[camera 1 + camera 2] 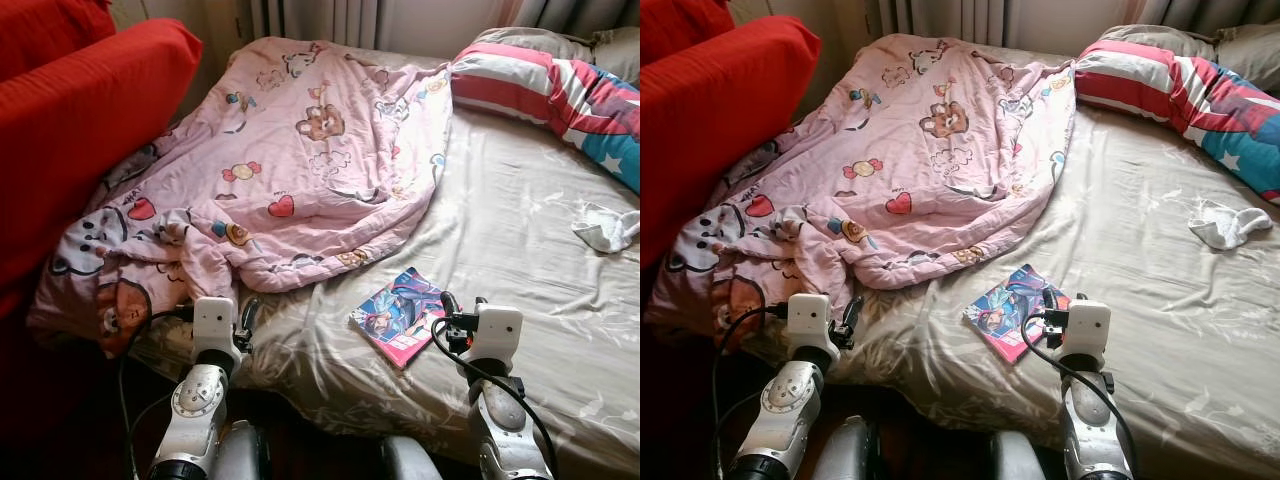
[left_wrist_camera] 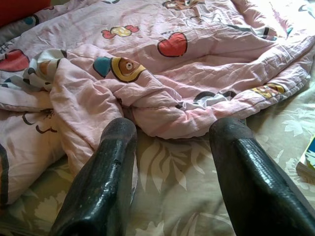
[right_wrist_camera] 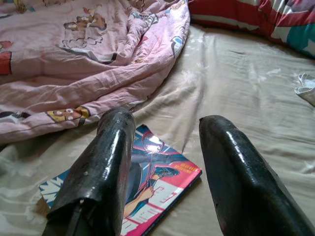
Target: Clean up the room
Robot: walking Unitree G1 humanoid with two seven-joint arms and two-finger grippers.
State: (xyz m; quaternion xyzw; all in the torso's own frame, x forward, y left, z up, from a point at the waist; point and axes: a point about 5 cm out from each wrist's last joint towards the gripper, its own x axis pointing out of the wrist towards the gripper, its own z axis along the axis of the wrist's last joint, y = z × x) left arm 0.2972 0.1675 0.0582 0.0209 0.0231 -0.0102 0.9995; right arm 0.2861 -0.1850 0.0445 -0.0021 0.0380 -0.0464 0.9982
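The book [image 1: 400, 316] lay flat on the bed [image 1: 520, 260], just ahead of the right gripper [image 3: 162, 147] and a bit to its left. That gripper was open and empty. The left gripper [image 2: 172, 147], also open, faced the blanket [image 1: 290, 160].

The striped pillow [image 1: 560, 95] runs off the picture's edge beyond the white cloth [image 1: 607, 226]; the bed's [image 1: 520, 230] sheet lies bare there.
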